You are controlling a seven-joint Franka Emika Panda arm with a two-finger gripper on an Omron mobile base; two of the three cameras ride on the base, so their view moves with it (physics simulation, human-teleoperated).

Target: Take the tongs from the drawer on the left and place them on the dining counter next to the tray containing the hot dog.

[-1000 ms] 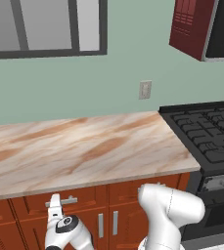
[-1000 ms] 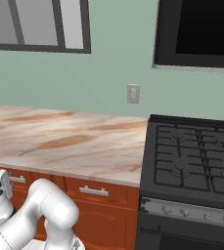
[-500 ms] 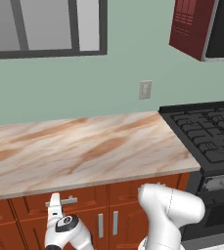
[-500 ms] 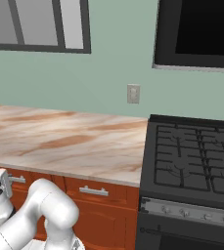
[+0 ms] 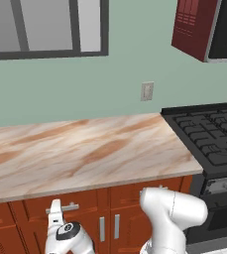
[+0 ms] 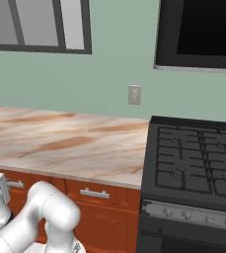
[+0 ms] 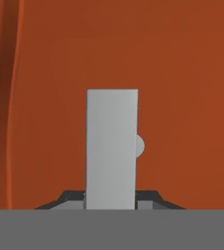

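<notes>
We have the end effector [image 7: 110, 204] clamped on the drawer's handle [image 7: 111, 146], whose long axis runs across the jaws, on the slightly open drawer [image 5: 60, 211] below the worktop [image 5: 85, 154]; the tongs presumably lie inside, straight ahead.

No readable text, label, brand, number or sign was found in any of the views.
</notes>
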